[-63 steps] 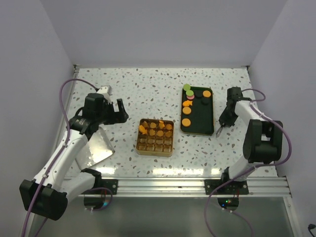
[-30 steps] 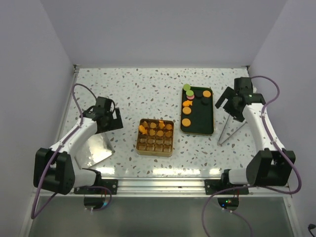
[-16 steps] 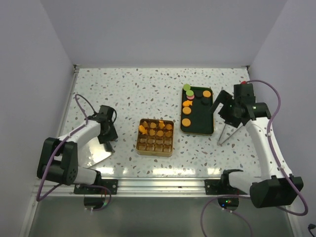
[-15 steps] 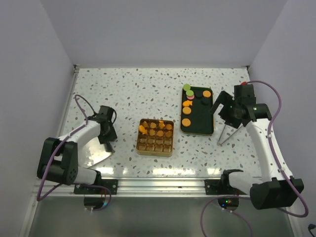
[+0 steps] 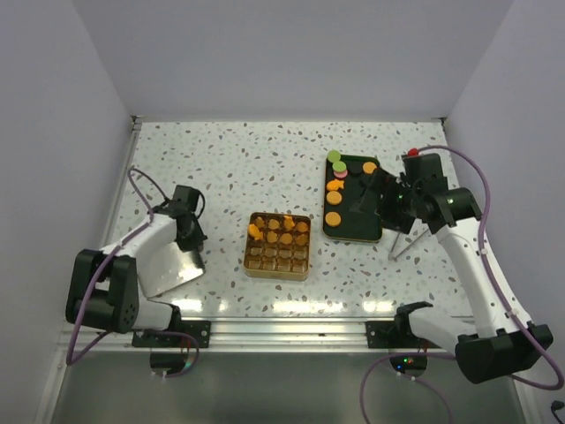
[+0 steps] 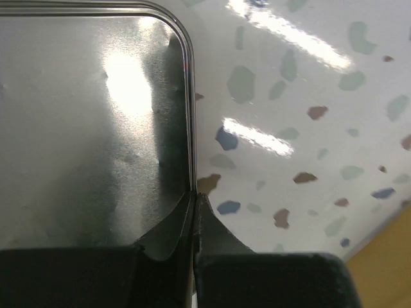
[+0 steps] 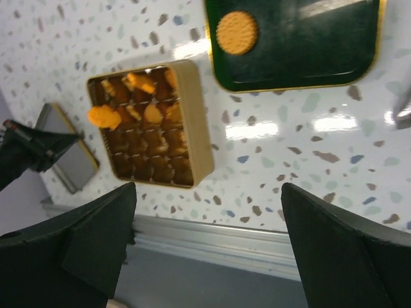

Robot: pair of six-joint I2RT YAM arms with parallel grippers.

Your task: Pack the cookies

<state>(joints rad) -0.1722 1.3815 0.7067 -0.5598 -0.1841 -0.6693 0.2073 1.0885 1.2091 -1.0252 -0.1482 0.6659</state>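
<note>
Two arms bent low: left gripper (image 6: 194, 204) pinched the rim of flat silver metal lid (image 6: 90, 128), right gripper (image 5: 368, 199) gaped wide over dark green rectangular tray (image 5: 357, 226). Orange-tan cookies (image 5: 274, 225) sat in square gold tin (image 5: 246, 261) and on tray.

White left arm (image 5: 141, 240) and right arm (image 5: 470, 258), black joints (image 5: 99, 296), purple cables (image 5: 134, 184).

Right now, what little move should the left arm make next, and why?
Probably lift a little. The left gripper is shut on the rim of the shiny lid, which lies flat on the table, so raising it gently would test the grip.
</note>
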